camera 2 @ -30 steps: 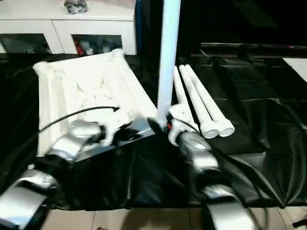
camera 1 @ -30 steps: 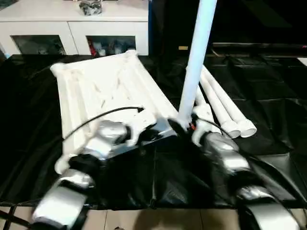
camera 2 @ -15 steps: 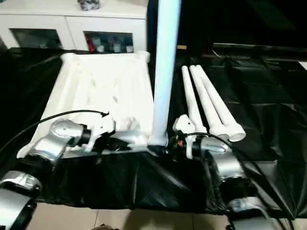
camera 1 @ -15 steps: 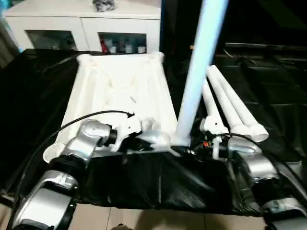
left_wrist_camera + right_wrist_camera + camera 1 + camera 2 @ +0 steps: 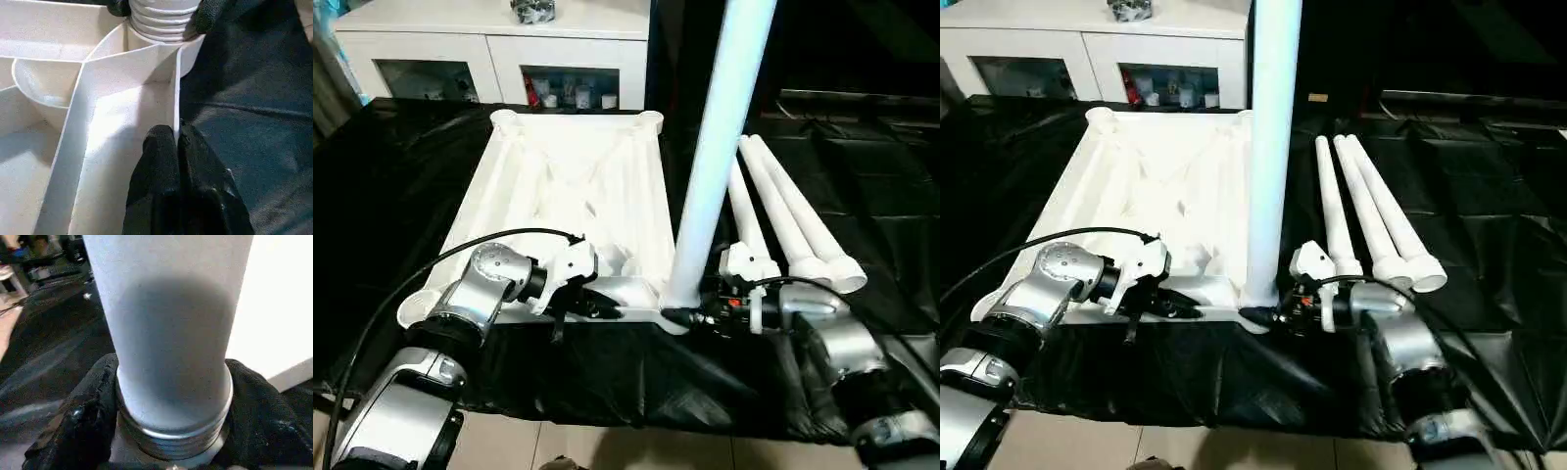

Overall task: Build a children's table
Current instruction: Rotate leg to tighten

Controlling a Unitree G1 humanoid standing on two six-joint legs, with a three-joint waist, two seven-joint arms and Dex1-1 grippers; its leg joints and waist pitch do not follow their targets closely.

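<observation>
Right gripper (image 5: 690, 317) clamped round base of upright leg (image 5: 717, 147) at near-right socket of top (image 5: 563, 181); left gripper (image 5: 177, 139) pinched shut on near rim.

Top lies underside up (ribs showing) on black sheet (image 5: 862, 211), long axis running away from robot toward white cabinet (image 5: 499, 44). Leg stands upright in the corner socket, threaded collar (image 5: 171, 435) visible just above it; right fingers (image 5: 88, 416) sit either side of collar, touching it. Left fingers closed narrow on the thin edge wall near that socket. Three spare legs (image 5: 783, 211) lie side by side on sheet, right of top, flared ends toward robot.
</observation>
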